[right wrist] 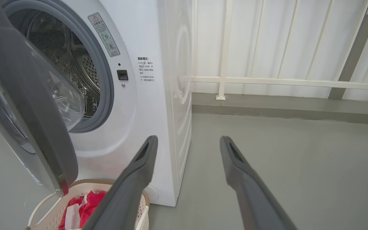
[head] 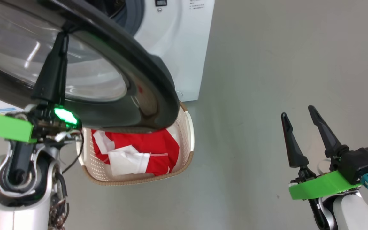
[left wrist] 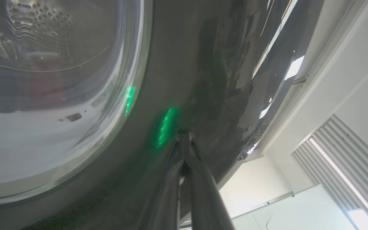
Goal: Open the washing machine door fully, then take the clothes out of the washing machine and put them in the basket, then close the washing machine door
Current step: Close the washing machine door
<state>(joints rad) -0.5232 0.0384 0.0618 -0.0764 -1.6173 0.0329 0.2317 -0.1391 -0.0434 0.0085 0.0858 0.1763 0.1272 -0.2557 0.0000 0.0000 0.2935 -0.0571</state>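
Observation:
The washing machine door [head: 153, 80] stands partly open, its black rim over the basket [head: 188, 134]. My left gripper [head: 65, 33] is shut, its tips touching the outer face of the door's rim [left wrist: 177, 80] beside the glass window [left wrist: 49, 95]. Red and white clothes [head: 152, 143] lie in the basket, partly hidden by the door. The washing machine [right wrist: 145, 111] shows its grey ring and steel drum [right wrist: 69, 64]; no clothes are visible inside. My right gripper [head: 297, 111] hangs open over the floor to the right, holding nothing.
Grey floor [head: 267, 64] stretches to the right of the machine. In the right wrist view a white railing [right wrist: 267, 81] and a low kerb run along the back. The basket [right wrist: 88, 183] sits against the machine's front, under the door [right wrist: 27, 95].

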